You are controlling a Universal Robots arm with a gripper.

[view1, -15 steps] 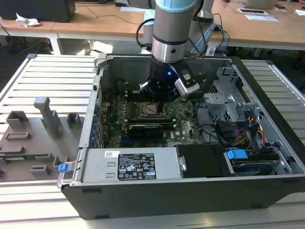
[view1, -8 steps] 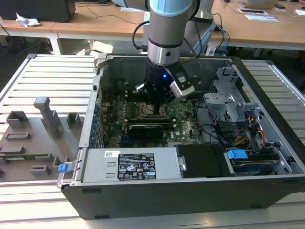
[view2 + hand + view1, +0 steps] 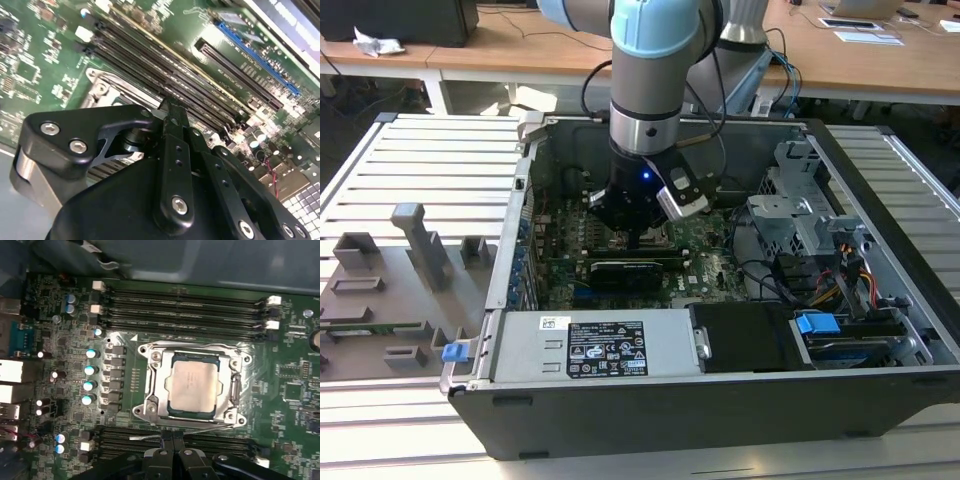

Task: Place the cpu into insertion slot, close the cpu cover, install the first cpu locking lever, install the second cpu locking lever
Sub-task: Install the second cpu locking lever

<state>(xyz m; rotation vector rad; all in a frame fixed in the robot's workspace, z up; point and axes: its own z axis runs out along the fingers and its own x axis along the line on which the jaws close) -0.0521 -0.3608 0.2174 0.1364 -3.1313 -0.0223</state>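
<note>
I have the arm reaching down into the open computer case [image 3: 880,390], with the gripper [image 3: 632,238] low over the green circuit board [image 3: 705,265], just above the long black card [image 3: 625,272] in the exterior view. In the first wrist view the cpu [image 3: 194,386] sits flat in the insertion slot [image 3: 169,409], its dull silver top facing up, and the cpu cover [image 3: 234,390] lies closed down around it, the chip showing through the frame's square window. A thin metal lever [image 3: 150,437] runs along the socket's edge nearest the gripper [image 3: 172,440], whose fingertips stand pressed together right beside that lever; I cannot tell whether they touch it. The second wrist view shows the gripper [image 3: 172,112] clenched tight with nothing between its fingers [image 3: 174,150], poised over the socket's metal rim next to the rows of long black memory slots [image 3: 150,55].
</note>
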